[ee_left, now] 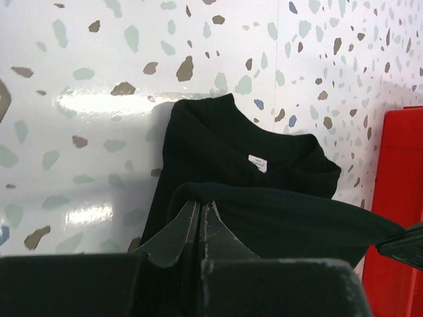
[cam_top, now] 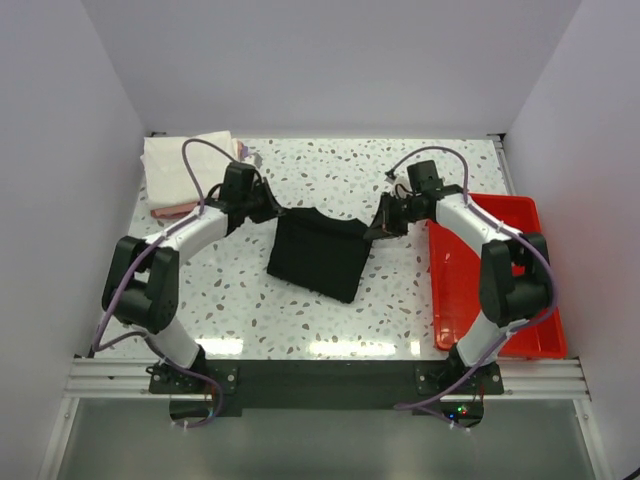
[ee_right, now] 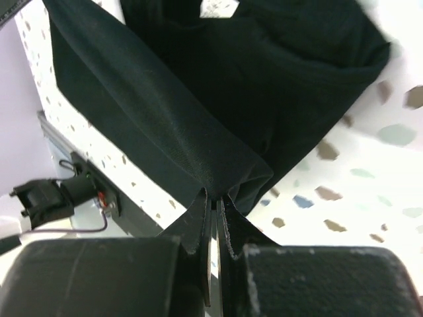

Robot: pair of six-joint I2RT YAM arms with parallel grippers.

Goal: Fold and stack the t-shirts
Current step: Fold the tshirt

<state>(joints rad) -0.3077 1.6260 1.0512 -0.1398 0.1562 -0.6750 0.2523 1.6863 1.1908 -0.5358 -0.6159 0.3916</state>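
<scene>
The black t-shirt (cam_top: pixel 318 255) lies partly folded in the middle of the table. My left gripper (cam_top: pixel 268 208) is shut on its far left edge. My right gripper (cam_top: pixel 380 226) is shut on its far right edge. Both hold that edge lifted a little above the rest. In the left wrist view the gripper (ee_left: pixel 201 203) pinches a fold of the shirt (ee_left: pixel 264 198), with the collar and white label beyond. In the right wrist view the gripper (ee_right: pixel 215 197) pinches a corner of the shirt (ee_right: pixel 218 86). Folded white and pink shirts (cam_top: pixel 185 170) are stacked at the far left corner.
A red plastic tray (cam_top: pixel 500 275) stands along the right edge of the table, next to my right arm; its edge shows in the left wrist view (ee_left: pixel 396 218). White walls enclose the table on the left, back and right.
</scene>
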